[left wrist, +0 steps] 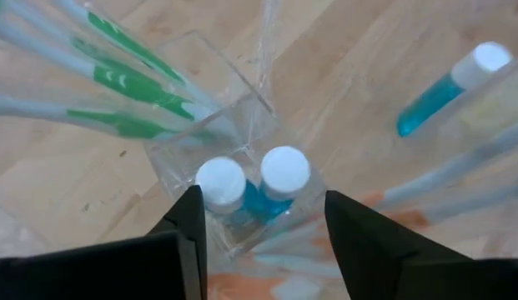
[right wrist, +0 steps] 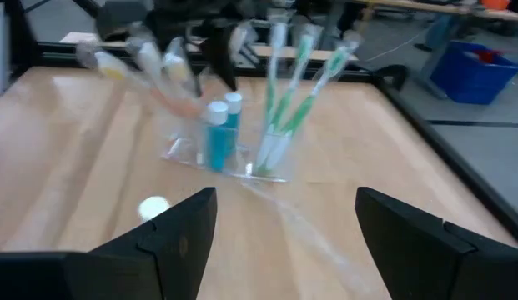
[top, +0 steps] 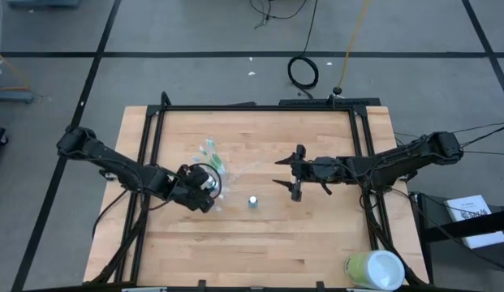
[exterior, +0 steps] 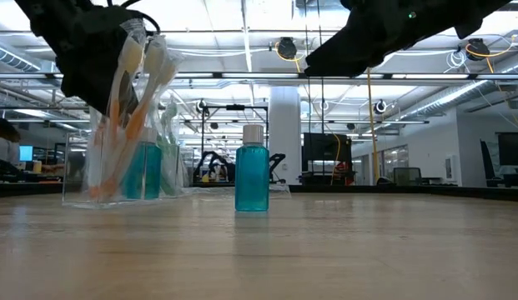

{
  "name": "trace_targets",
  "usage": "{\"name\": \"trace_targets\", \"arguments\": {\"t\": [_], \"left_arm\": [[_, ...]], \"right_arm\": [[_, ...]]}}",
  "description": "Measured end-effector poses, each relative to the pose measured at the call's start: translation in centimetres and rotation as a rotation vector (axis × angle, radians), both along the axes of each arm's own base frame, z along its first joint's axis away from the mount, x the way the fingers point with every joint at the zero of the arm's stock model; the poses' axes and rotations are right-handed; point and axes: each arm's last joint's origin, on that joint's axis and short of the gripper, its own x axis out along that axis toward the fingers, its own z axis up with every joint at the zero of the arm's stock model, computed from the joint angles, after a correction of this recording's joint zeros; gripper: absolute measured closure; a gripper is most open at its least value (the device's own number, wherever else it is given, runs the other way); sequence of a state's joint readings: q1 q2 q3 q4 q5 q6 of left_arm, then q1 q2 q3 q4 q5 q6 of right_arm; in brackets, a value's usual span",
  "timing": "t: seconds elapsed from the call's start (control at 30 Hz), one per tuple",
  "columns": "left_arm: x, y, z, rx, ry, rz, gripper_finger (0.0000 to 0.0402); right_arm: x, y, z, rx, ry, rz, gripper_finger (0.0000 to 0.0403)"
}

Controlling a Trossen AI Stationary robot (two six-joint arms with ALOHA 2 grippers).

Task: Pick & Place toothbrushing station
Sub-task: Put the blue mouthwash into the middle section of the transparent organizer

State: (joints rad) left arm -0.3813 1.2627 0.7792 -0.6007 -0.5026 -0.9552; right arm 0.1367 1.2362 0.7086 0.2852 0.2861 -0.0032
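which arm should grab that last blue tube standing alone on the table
Probably right. The right gripper hovers open just beside the lone blue tube, with nothing in it. The left gripper is occupied at the clear cup with the toothbrushes.

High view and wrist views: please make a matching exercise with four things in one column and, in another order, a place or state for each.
1. small clear plastic cup
2. lone blue white-capped tube
3. large pale green-and-white cup
4. right gripper

A. at the table's right corner, far from the other things
B. open, over bare wood
C. stands alone on the table between the two grippers
D. holds thin white-and-green toothbrushes and two more blue tubes, right at the left gripper

Pairs: 1-D, 2-C, 3-A, 4-B
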Motion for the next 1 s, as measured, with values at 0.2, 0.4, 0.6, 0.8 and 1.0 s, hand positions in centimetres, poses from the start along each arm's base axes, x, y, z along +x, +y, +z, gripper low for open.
{"name": "trace_targets", "arguments": {"t": [0.2,0.4,0.6,0.8,1.0], "left_arm": [[-0.5,0.2,1.2,-0.020,-0.059,-0.001,0.0234],[-0.3,0.2,1.7,-0.010,-0.106,-0.031,0.0234],[0.5,-0.1,2.4,0.036,-0.190,-0.112,0.0234],[0.4,-0.1,4.1,0.071,-0.291,-0.183,0.0234],[-0.6,0.4,5.5,0.100,-0.350,-0.173,0.0234]], "right_arm": [[-0.1,1.0,-0.1,0.026,0.010,0.109,0.0124],[-0.2,2.2,-2.0,0.043,0.044,0.144,0.0124],[0.3,3.0,-6.2,0.054,0.081,0.159,0.0124],[1.6,3.3,-9.7,0.103,0.116,0.139,0.0124],[2.8,3.6,-11.9,0.118,0.068,0.148,0.0124]]}}
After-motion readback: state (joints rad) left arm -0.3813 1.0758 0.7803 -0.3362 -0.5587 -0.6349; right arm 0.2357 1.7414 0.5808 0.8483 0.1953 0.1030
